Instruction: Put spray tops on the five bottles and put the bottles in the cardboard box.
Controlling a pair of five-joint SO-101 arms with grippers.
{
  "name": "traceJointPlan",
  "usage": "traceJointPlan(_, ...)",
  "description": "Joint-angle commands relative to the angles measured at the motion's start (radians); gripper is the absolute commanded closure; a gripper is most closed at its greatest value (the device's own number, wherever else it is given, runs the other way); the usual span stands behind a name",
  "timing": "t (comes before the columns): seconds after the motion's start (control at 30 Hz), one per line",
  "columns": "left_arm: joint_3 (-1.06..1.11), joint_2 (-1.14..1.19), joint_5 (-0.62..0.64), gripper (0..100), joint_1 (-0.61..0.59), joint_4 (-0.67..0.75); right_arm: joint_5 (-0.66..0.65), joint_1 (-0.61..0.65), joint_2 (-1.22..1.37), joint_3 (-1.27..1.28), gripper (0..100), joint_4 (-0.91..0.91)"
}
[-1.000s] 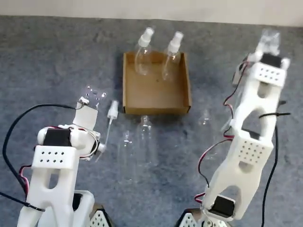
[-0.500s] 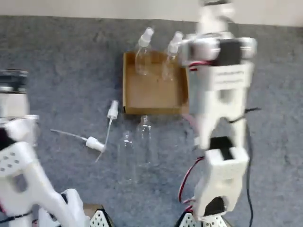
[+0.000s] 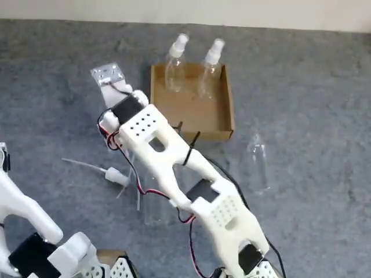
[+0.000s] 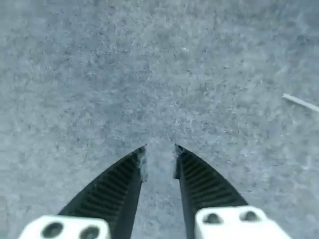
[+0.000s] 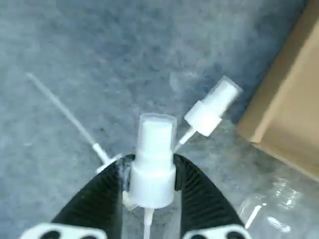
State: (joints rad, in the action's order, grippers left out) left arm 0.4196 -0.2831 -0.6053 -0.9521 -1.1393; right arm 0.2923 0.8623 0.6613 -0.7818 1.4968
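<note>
Grey carpet [image 3: 324,87]: the right gripper [image 5: 152,162] clamps a spray top [image 5: 152,149], beside a loose spray top [image 5: 212,109] near the cardboard box [image 3: 191,134]; two capped bottles [image 3: 174,69] lie in it. The left gripper [image 4: 159,157] is slightly parted, holding nothing.

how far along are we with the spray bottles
Done: two capped bottles lie in the cardboard box. In hand: the right gripper is shut on a spray top; the left gripper is open over bare mat. Left: another loose top beside it, one more with a long tube, and uncapped bottles on the mat, all to cap and box.
</note>
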Motion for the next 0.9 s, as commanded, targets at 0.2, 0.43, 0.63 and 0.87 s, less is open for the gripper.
traceJointPlan(0.2, 0.07, -0.002, -0.012, 93, 0.008, 0.091, 0.018, 0.008, 0.024, -0.056, 73.1, -0.007)
traceJointPlan(0.43, 0.093, -0.004, -0.008, 93, 0.09, 0.092, -0.13, -0.056, 0.022, -0.315, 75.2, 0.277)
traceJointPlan(0.63, 0.068, -0.102, -0.006, 93, 0.2, 0.002, -0.232, -0.217, -0.11, -0.326, 99.8, 0.272)
traceJointPlan(0.87, 0.068, -0.259, 0.068, 93, 0.394, -0.117, -0.446, -0.495, -0.547, 0.22, 94.3, 0.269)
